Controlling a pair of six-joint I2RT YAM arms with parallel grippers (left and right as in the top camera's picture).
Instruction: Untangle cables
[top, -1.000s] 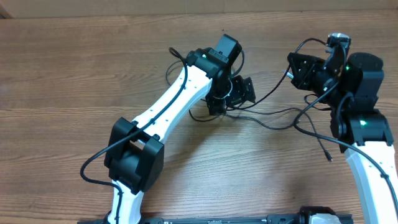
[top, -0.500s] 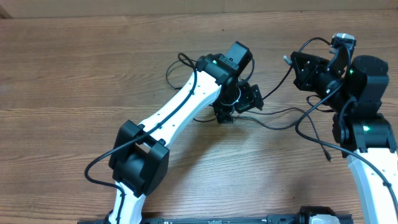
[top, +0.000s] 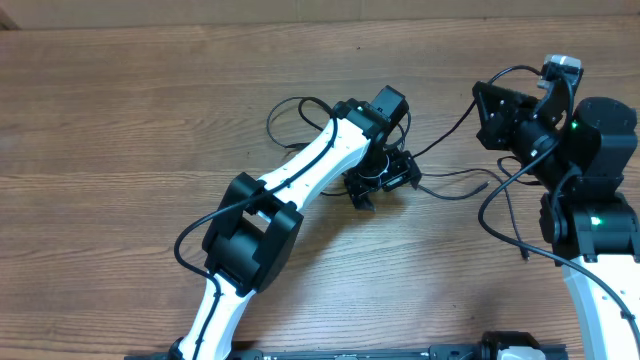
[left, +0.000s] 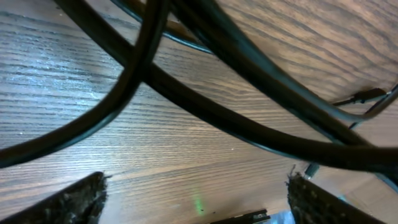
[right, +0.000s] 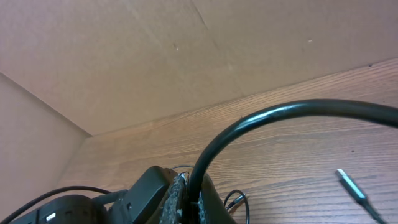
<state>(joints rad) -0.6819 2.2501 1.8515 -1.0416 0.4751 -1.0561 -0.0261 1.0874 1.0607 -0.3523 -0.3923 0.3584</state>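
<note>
Thin black cables lie in loose loops on the wooden table, with one loop at the left of the tangle. My left gripper hovers low over the tangle's middle, open. In the left wrist view several cables cross just beyond the open left gripper, none between its fingers. My right gripper is raised at the right, shut on one cable that arcs out from the shut right gripper. A plug end lies on the wood.
A cardboard wall stands behind the table. Thick black wires run along both arms. Another small plug lies on the table near the right arm's base.
My left arm has moved down, carrying its open gripper lower over the tangle. The right gripper has drifted slightly right with its cable.
</note>
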